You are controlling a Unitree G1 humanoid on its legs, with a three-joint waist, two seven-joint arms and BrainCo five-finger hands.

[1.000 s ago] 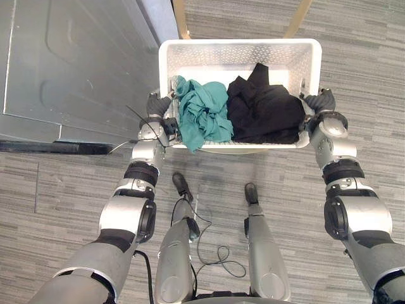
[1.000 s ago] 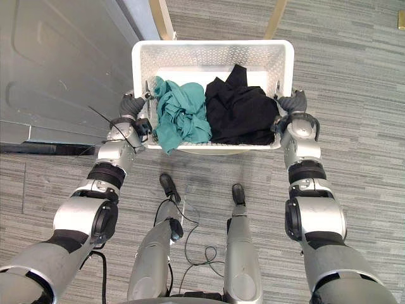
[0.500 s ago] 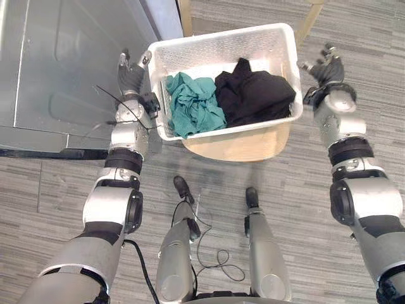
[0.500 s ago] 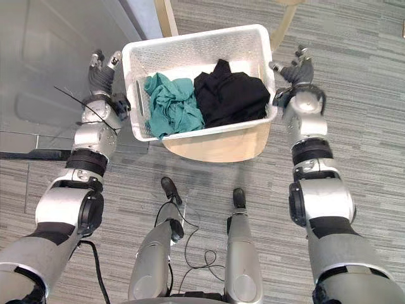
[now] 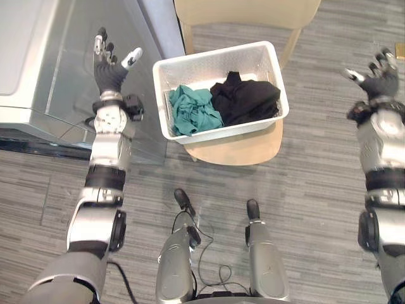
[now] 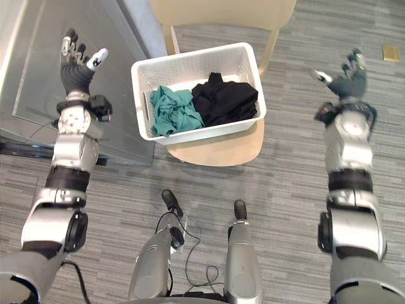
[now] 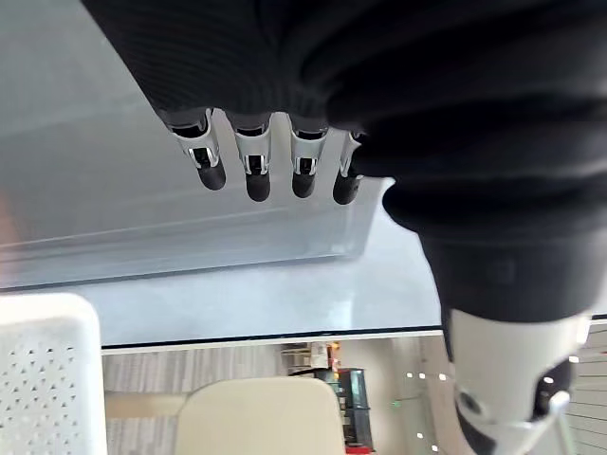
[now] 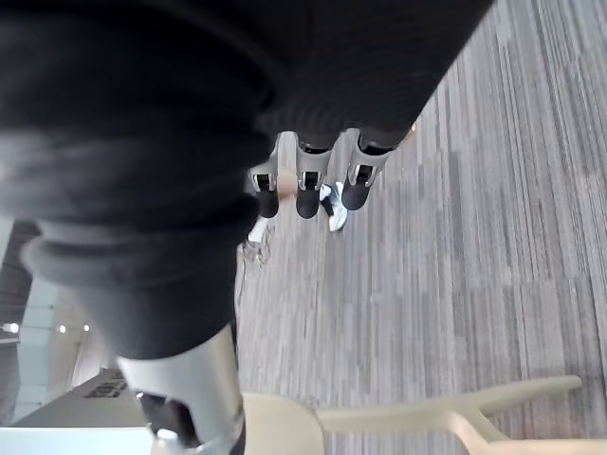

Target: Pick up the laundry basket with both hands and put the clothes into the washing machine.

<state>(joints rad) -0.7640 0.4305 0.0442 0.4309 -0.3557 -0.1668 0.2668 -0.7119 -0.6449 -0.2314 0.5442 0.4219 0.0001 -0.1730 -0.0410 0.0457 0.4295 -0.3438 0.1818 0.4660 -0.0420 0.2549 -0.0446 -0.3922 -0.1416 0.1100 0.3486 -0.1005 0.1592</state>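
While the laundry basket (image 5: 215, 63) rests on the seat of a pale chair (image 5: 237, 151), neither hand is on it, so by my reading the lift with both hands is over and nothing has reached the machine. From the left eye, the left hand (image 5: 109, 66) is held up with fingers spread wide and empty, over the grey panel (image 5: 38, 82) that I take for the washing machine, just beside the basket's left wall but apart from it. The right hand (image 5: 376, 73) is likewise splayed and empty, well apart from the basket, above the striped floor (image 5: 316, 183). Inside the basket lie a teal garment (image 5: 193, 109) on the left and a black garment (image 5: 245, 100) on the right, both wholly within the rim. The right eye gives the same layout: basket between the two raised arms, touched by neither. Along the left wrist, the straight fingers (image 7: 254, 171) hang over the grey panel with nothing between them and the thumb, and a corner of the white basket shows beyond. Along the right wrist, the fingers (image 8: 308, 185) are straight over bare floor, with part of the chair's frame below. What remains, I judge, is loading the clothes.
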